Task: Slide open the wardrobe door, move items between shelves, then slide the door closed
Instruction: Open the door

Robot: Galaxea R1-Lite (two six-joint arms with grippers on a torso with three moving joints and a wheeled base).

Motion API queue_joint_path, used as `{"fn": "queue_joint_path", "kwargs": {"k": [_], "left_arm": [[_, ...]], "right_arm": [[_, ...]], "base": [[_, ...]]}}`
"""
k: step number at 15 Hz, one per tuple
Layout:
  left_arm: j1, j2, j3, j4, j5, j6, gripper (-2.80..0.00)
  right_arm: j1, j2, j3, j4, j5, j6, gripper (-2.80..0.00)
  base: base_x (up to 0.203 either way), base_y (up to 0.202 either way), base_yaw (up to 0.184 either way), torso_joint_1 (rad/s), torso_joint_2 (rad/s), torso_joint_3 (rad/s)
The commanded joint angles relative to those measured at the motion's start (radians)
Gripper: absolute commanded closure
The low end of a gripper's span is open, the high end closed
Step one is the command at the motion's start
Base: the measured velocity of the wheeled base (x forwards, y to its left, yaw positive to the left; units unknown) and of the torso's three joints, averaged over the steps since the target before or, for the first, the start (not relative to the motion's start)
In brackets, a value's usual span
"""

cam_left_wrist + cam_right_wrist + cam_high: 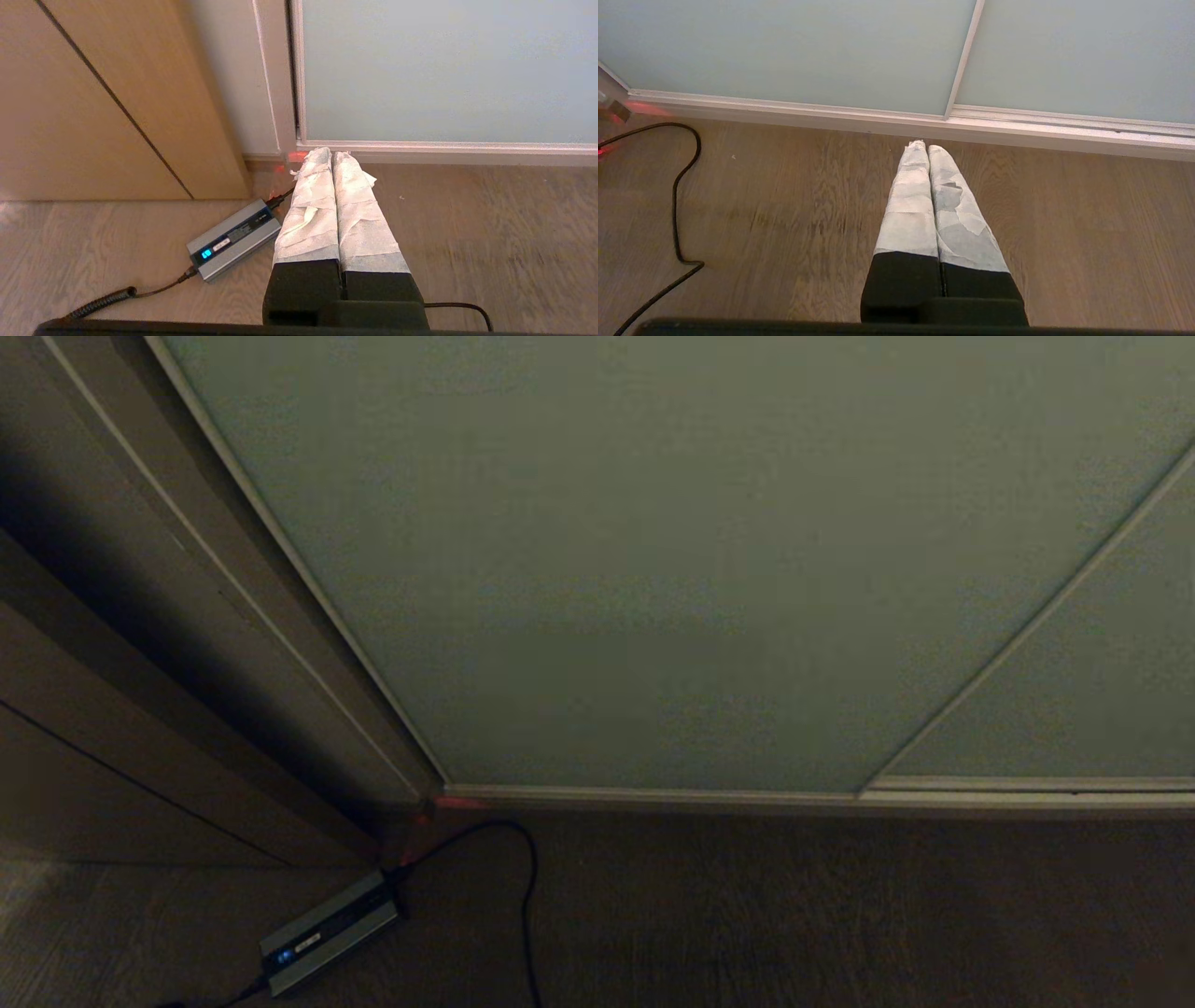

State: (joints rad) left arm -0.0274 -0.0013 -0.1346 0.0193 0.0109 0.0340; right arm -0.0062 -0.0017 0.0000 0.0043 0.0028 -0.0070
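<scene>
Far left, brown wood side panelling (112,709) runs down to the floor, and a grey power brick (235,239) with its cable lies on the floorboards just in front of it. I note it as clutter, not part of the job.

Next, my left gripper (331,156) hangs low over the floor, jaws pressed together on nothing, tips pointing toward the bottom corner where the sliding wardrobe door (653,569) meets the wall frame. The door's slim vertical frame edge (297,70) stands just beyond and above those tips.

The door itself is fully closed. It fills the view ahead, its long axis upright, its travel sideways along the bottom rail (653,795). No cushions or shelves are visible; I judge them hidden behind the panel.

Further right, my right gripper (922,148) also hangs low, jaws together and empty, facing the overlap where the second panel (1078,51) begins.

Judgement: the left arm is nearer the door's free edge, so the opening push should start there, driving rightward.
</scene>
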Motion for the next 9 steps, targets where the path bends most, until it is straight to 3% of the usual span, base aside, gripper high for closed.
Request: {"fn": "queue_joint_path", "kwargs": {"k": [1, 3, 7, 9], "left_arm": [[0.000, -0.001, 0.025, 0.001, 0.005, -0.001, 0.00], [0.000, -0.002, 0.029, -0.008, 0.023, -0.002, 0.00], [0.000, 0.043, -0.239, 0.056, 0.038, 0.001, 0.00], [0.000, 0.165, -0.356, 0.061, 0.041, 0.000, 0.00]], "right_arm": [[0.000, 0.003, 0.003, 0.000, 0.000, -0.001, 0.00], [0.000, 0.002, 0.003, 0.000, 0.000, -0.001, 0.00], [0.000, 0.002, 0.003, 0.000, 0.000, -0.001, 0.00], [0.000, 0.003, 0.003, 0.000, 0.000, -0.001, 0.00]], "base": [[0.000, 0.000, 0.000, 0.000, 0.00, 0.000], [0.000, 0.000, 0.000, 0.000, 0.00, 0.000], [0.000, 0.000, 0.000, 0.000, 0.00, 0.000], [0.000, 0.000, 0.000, 0.000, 0.00, 0.000]]}}
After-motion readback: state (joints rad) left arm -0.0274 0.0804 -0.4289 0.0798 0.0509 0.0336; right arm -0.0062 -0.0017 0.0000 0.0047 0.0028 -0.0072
